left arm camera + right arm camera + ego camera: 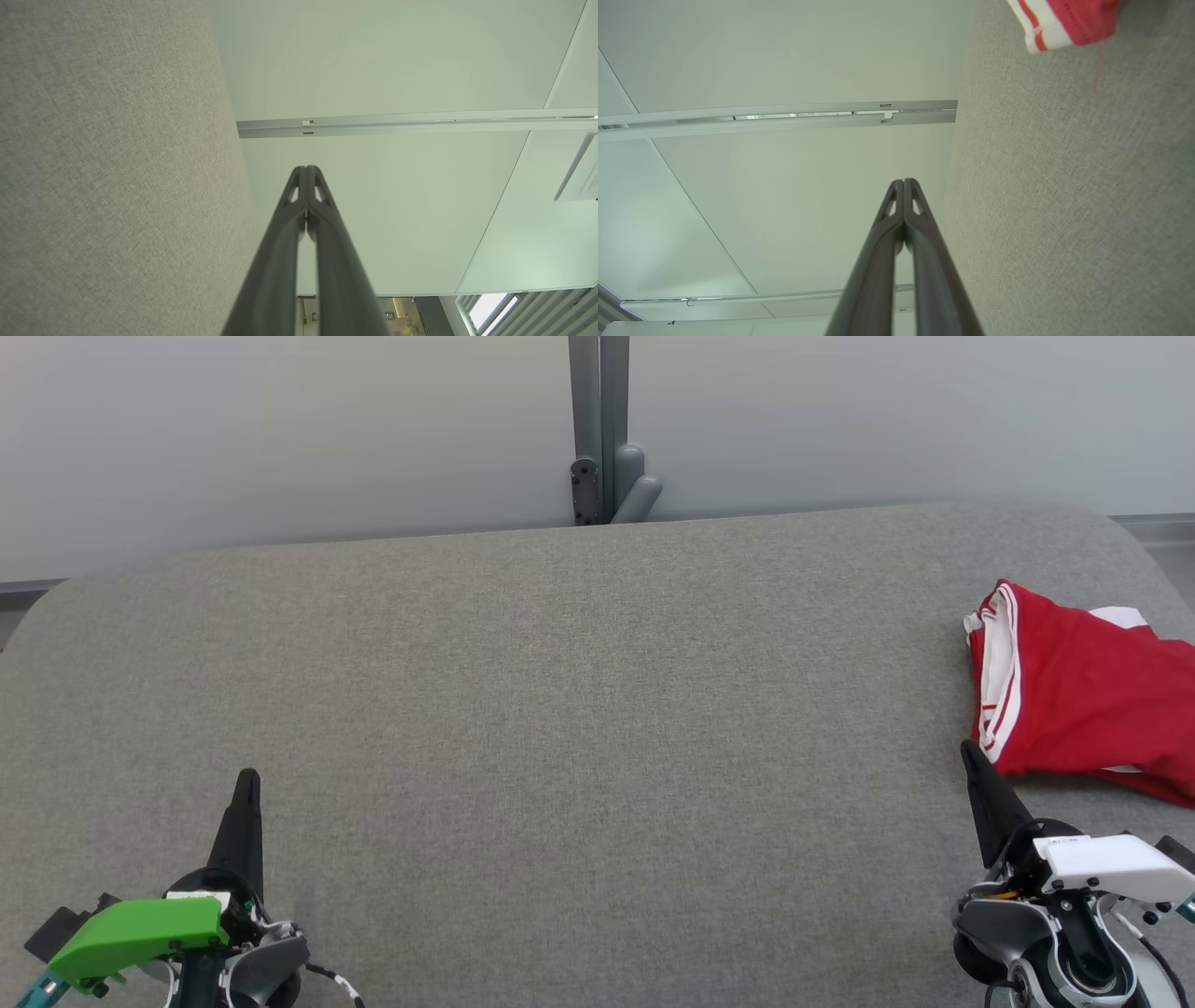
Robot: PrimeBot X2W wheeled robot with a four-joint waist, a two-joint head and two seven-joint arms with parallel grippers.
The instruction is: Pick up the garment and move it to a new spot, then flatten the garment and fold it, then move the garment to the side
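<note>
The red garment [1074, 700] with white stripes lies folded at the right side of the grey cloth-covered table [560, 709] and runs off the head view's right edge. The right gripper [968, 749] sits at the lower right, its two dark fingers pressed together on nothing. Its tip is just beside the garment's near left corner; I cannot tell whether it touches. In the right wrist view the right gripper's [903, 181] fingers meet at the tips, and the garment's [1069, 18] striped hem shows at the top right, apart from them. The left gripper [247, 777] sits at the lower left, well apart from the garment, fingers closed on nothing. Between the grippers a broad stretch of cloth runs to the far rounded edge, where a pale wall [280, 429] and a grey post [597, 420] stand.
</note>
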